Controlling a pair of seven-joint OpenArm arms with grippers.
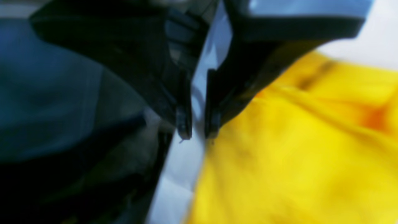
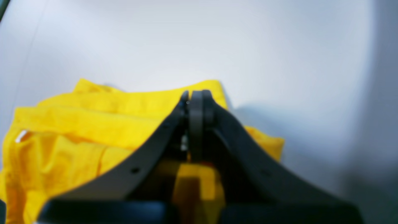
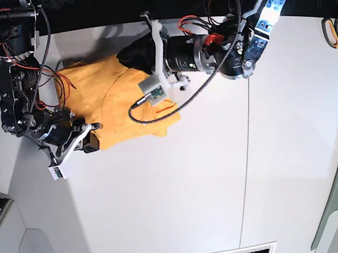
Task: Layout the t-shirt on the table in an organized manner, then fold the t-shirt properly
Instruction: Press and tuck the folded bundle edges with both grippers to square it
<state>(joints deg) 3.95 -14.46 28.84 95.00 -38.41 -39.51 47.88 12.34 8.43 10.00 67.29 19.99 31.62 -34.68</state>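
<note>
Two arms work opposite edges of one garment. The white table [image 3: 184,193] carries the orange-yellow t-shirt [image 3: 106,100], bunched at its far-left part, not yet spread flat. The right gripper [image 2: 194,98] sits at the shirt's near edge, jaws fully clenched; whether cloth is pinched between them I cannot tell. The left gripper [image 1: 197,132] hovers at the shirt's far edge, jaws narrowly apart, nothing visibly caught. Probably both seek hold of edges to pull the shirt out.
</note>
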